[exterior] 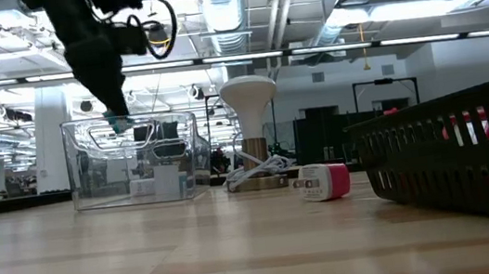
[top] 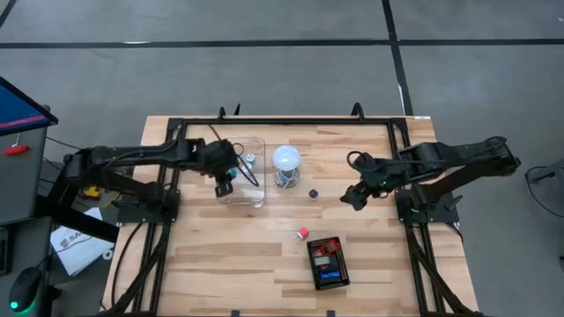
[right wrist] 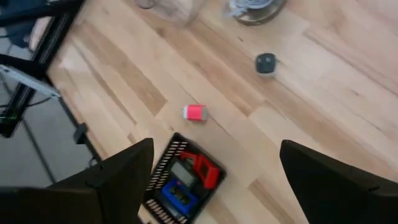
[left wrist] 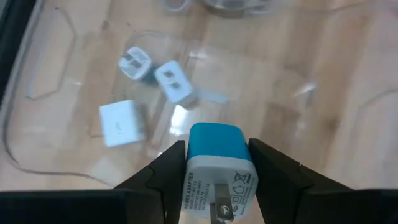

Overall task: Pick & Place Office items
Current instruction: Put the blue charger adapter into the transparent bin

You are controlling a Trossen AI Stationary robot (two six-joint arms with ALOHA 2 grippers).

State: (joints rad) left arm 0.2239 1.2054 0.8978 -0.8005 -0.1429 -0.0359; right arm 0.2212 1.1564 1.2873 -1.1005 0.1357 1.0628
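Note:
My left gripper (top: 225,187) hangs over the clear plastic box (top: 240,172) and is shut on a small adapter block with a blue end (left wrist: 214,163). In the low view the gripper (exterior: 118,122) is at the box's rim. Three white adapter blocks (left wrist: 155,81) lie on the box floor. A red and white block (top: 302,233) lies on its side on the table, also in the low view (exterior: 325,183) and the right wrist view (right wrist: 195,112). My right gripper (top: 352,195) is open and empty above the table's right half. My left gripper pinches the adapter's white body (left wrist: 194,180) by two opposite sides between its two fingers (left wrist: 168,171). The fingers come from above, pointing down into the box. The adapter's blue end (left wrist: 214,140) points down and its prongs point back toward the wrist. It is lifted clear of the box floor.
A white dome-topped stand with a coiled cable (top: 285,165) is right of the box. A small black piece (top: 313,193) lies near it. A black slotted tray (top: 328,262) at the front holds red and blue items. Black frame rails run along the table edges.

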